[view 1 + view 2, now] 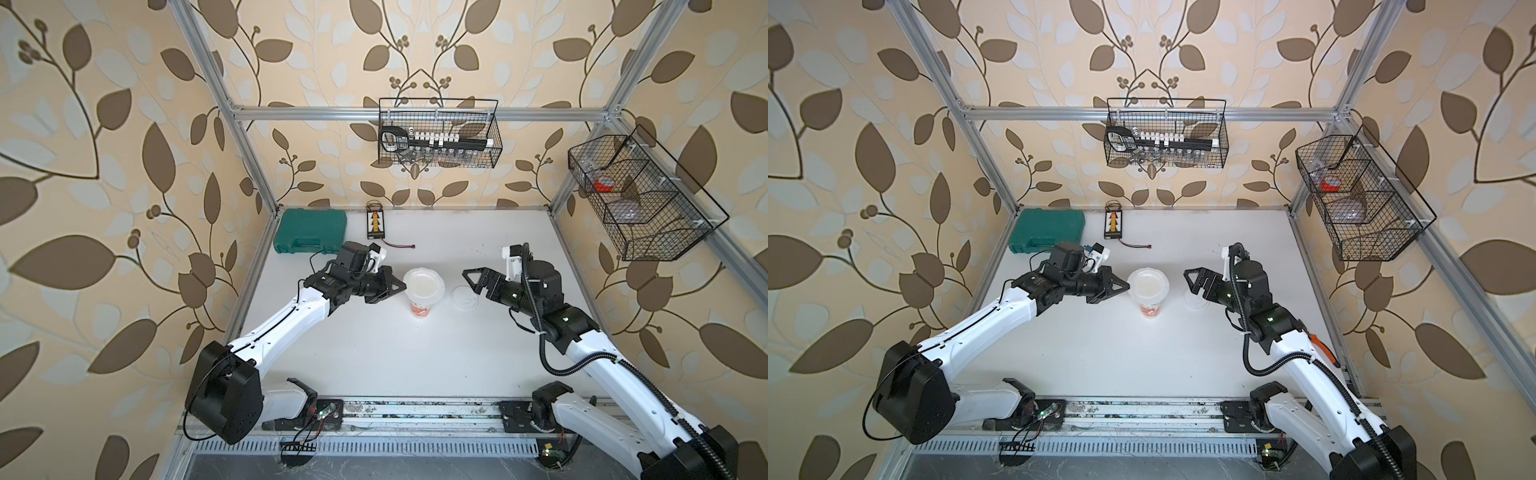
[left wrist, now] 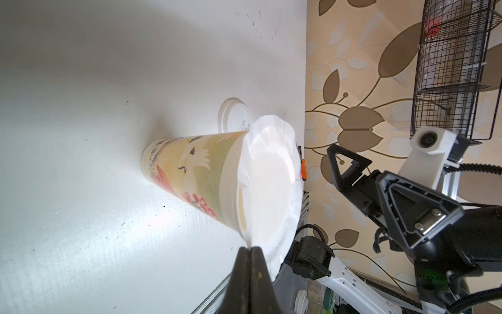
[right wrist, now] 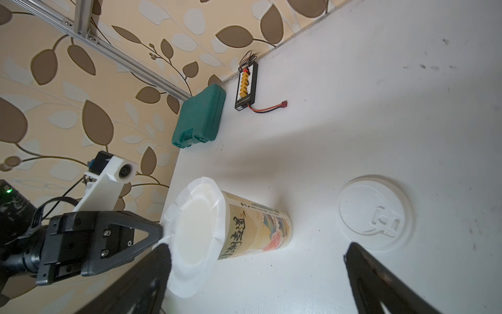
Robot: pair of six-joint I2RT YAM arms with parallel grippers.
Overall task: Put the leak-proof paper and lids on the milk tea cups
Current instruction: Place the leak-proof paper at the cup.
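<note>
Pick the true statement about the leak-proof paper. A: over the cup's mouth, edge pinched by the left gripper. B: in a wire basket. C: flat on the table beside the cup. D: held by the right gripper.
A: the leak-proof paper lies over the cup, its edge clamped in the shut left gripper.

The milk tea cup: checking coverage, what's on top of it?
The leak-proof paper lies over its mouth, edge pinched in the shut left gripper; the paper hides whatever is inside.
</note>
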